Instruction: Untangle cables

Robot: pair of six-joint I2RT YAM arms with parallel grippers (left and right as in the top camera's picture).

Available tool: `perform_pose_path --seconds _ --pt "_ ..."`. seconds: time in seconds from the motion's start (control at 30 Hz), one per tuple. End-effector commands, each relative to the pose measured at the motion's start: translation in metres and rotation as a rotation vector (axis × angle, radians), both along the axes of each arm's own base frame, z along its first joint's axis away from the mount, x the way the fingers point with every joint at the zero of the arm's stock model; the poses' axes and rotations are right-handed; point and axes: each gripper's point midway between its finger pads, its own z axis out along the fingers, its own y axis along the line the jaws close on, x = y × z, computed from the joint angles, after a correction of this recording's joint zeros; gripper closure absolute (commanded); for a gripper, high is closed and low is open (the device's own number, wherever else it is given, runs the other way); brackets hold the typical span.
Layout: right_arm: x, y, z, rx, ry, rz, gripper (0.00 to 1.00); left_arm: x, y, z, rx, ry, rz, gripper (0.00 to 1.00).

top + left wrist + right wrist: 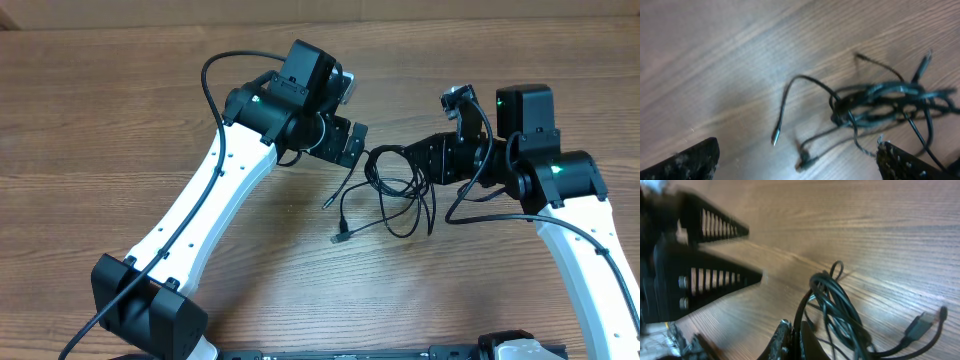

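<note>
Black cables (832,304) seemingly pinched in right gripper (794,326).

Wooden counter (100,130), mid-brown, with the grain running in long streaks from left edge to right edge and a few darker bands. Paler strip along the far edge. Light even, from above; shadows soft and short. Faint pale sheen on the wood up close.

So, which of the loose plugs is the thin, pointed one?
The silver-tipped plug ending the arched cord; the plug below it is thicker and blocky.
</note>
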Motion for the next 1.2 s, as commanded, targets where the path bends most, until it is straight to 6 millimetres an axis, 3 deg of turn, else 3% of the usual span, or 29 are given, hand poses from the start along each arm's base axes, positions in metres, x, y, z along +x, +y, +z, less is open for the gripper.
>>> perform_pose_path --seconds 0.0,0.13,0.33,0.63,0.83,0.97,1.1,1.17 --pt "0.012 -0.007 0.030 0.075 -0.045 -0.077 0.96 -0.021 -0.008 0.014 -0.132 0.116 0.008 0.01" --pt "0.025 -0.020 0.042 0.144 -0.054 -0.151 0.96 -0.033 -0.020 0.027 -0.276 0.198 -0.050 0.01" --pt "0.038 -0.035 0.070 0.289 -0.090 -0.180 0.96 -0.044 -0.024 0.022 -0.274 0.237 -0.077 0.01" --pt "0.031 -0.024 0.102 0.438 -0.125 -0.070 0.96 0.002 -0.037 0.010 -0.223 -0.017 -0.057 0.00" --pt "0.030 -0.021 0.109 0.468 -0.130 -0.051 0.96 0.026 -0.034 -0.023 -0.230 -0.096 0.016 0.00" --pt "0.029 -0.020 0.111 0.485 -0.115 -0.047 0.96 0.028 -0.061 -0.003 -0.402 -0.136 -0.076 0.00" --pt "0.028 -0.019 0.113 0.498 -0.106 -0.047 0.96 0.031 -0.074 0.012 -0.473 -0.165 -0.086 0.02" --pt "0.028 -0.018 0.115 0.512 -0.103 -0.045 0.96 0.030 -0.083 0.026 -0.541 -0.175 -0.109 0.09"
